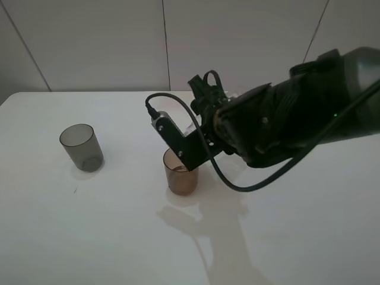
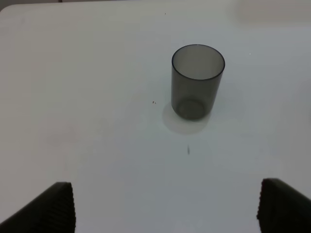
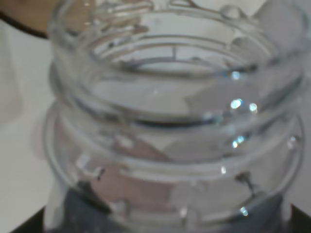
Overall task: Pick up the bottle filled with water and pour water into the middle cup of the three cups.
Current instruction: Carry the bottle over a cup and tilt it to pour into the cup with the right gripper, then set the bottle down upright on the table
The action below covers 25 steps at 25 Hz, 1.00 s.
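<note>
The exterior high camera looks steeply down on the white worktop [image 1: 89, 237], with the pale wall [image 1: 107, 41] across the top of the frame. A smoky grey translucent tumbler [image 1: 82, 147] stands at left and an amber-brown translucent tumbler [image 1: 181, 175] at centre. The left wrist camera slants down over the same worktop and shares the smoky grey translucent tumbler [image 2: 198, 80], near. The right wrist camera sits so close that the threaded neck of the clear colourless plastic bottle [image 3: 170, 121] fills the frame.

High view: the right arm [image 1: 297, 119] runs off the right edge and hides part of the rim of the amber cup [image 1: 181, 181]. The bottle [image 3: 170, 121], blurred, overfills the right wrist view. The left fingers [image 2: 53, 208] are clipped by the frame's edge.
</note>
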Tool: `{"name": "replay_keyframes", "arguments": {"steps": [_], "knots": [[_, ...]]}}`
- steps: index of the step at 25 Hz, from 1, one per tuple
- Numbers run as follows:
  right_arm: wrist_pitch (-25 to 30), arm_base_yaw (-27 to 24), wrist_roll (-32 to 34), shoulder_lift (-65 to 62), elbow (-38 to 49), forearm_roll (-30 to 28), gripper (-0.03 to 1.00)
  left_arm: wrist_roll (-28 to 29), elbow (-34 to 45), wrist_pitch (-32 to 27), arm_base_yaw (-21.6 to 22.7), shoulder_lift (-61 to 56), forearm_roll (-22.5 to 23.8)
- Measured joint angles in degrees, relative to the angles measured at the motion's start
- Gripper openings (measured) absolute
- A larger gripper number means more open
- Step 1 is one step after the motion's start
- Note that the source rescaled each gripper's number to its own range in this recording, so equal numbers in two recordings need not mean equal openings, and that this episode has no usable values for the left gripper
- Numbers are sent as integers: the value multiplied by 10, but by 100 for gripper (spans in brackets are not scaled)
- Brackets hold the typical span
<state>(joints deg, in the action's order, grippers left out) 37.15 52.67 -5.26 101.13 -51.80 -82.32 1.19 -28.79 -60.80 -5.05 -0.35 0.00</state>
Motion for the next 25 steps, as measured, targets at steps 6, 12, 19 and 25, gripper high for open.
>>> {"name": "replay_keyframes", "arguments": {"steps": [6,12,19,25], "knots": [[-62,-32,0,-56,0,245,2,0,0,0,0,0,0],[-182,-97,0,-104,38,466,2,0,0,0,0,0,0],[-424,-159,0,-113,164,567,2,0,0,0,0,0,0],[-632,-224,0,-114,254,679,2,0,0,0,0,0,0]]}}
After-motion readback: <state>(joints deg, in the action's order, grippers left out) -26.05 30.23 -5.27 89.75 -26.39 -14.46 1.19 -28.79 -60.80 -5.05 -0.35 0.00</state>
